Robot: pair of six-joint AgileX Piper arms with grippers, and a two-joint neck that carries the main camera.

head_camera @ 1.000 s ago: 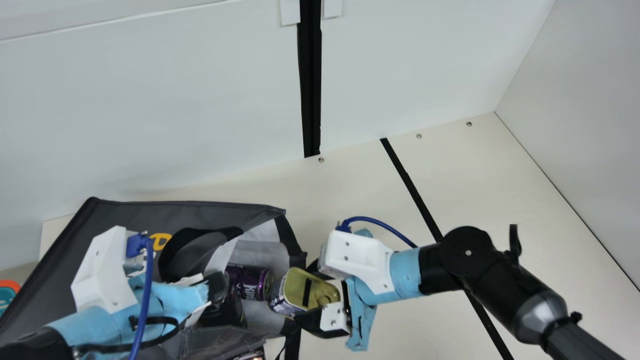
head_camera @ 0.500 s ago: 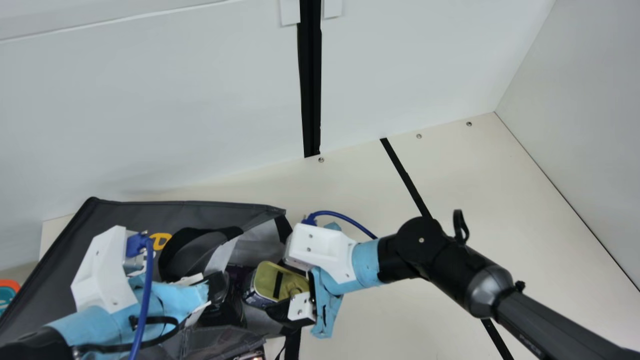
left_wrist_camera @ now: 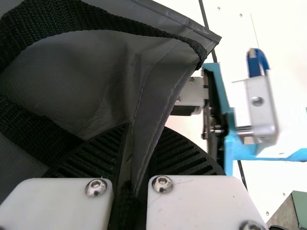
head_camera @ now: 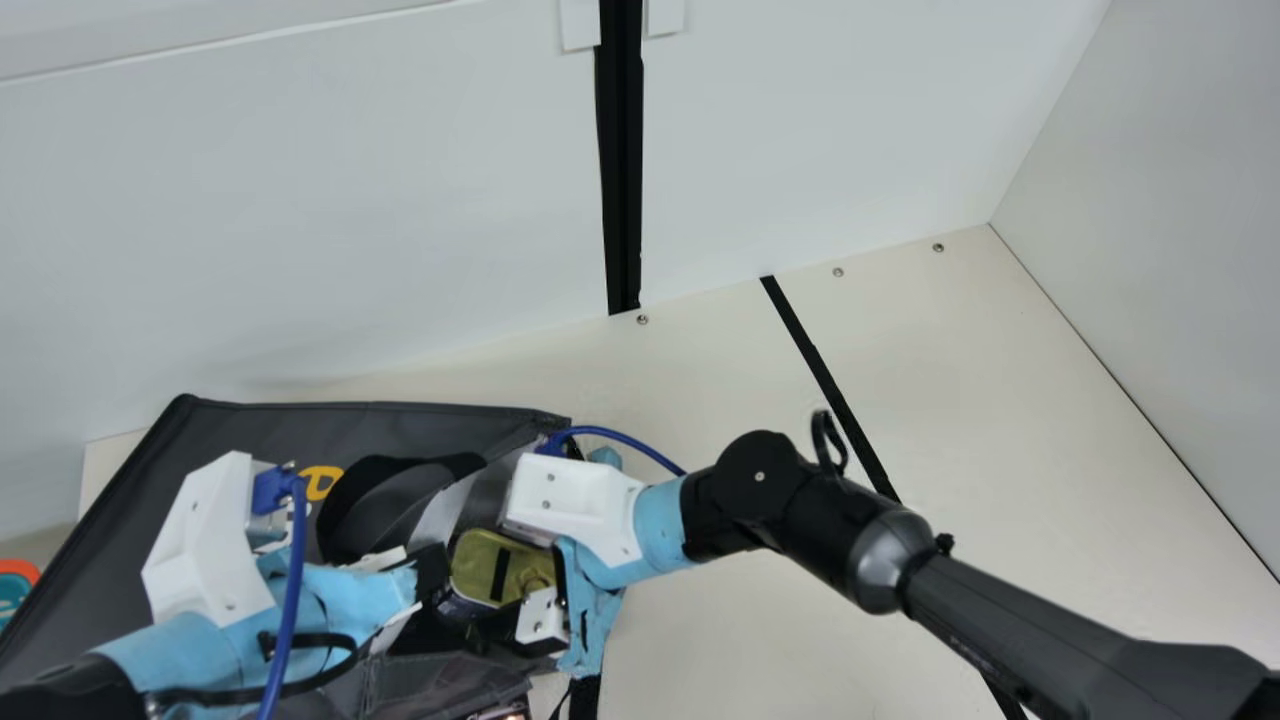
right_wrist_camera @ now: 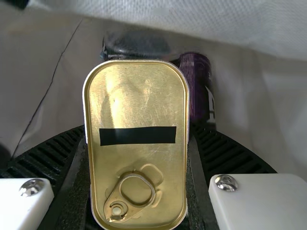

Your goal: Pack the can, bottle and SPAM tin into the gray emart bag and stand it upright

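- The right gripper [right_wrist_camera: 138, 148] is clamped on the sides of the SPAM tin [right_wrist_camera: 136, 103], its pull-ring face toward the wrist camera. In the main view the pair sit around 7 o'clock, at the mouth of the bag [head_camera: 120, 535]; how deep the tin is, I cannot tell.
- The left gripper [left_wrist_camera: 141, 151] is closed on a fold of gray cloth at the bag's edge, just beside the tin in the main view. That grip looks meant to hold the mouth open.
- Past the tin, inside the pale lining [right_wrist_camera: 273, 115], lies the purple can [right_wrist_camera: 195, 88]. Next to it is a dark, shiny shape [right_wrist_camera: 136, 44], probably the bottle, partly hidden.
- The bag lies on its side on the counter [head_camera: 720, 400], its mouth facing roughly 3 to 4 o'clock in the main view. A black strap [left_wrist_camera: 91, 17] loops by the left gripper.
- The step in hand, I judge, is packing the tin, seemingly the last item.
- Next calls for pushing it on toward 9 o'clock, clear of the rim, then letting go and backing out without dragging cloth or tin. Standing the bag upright remains.
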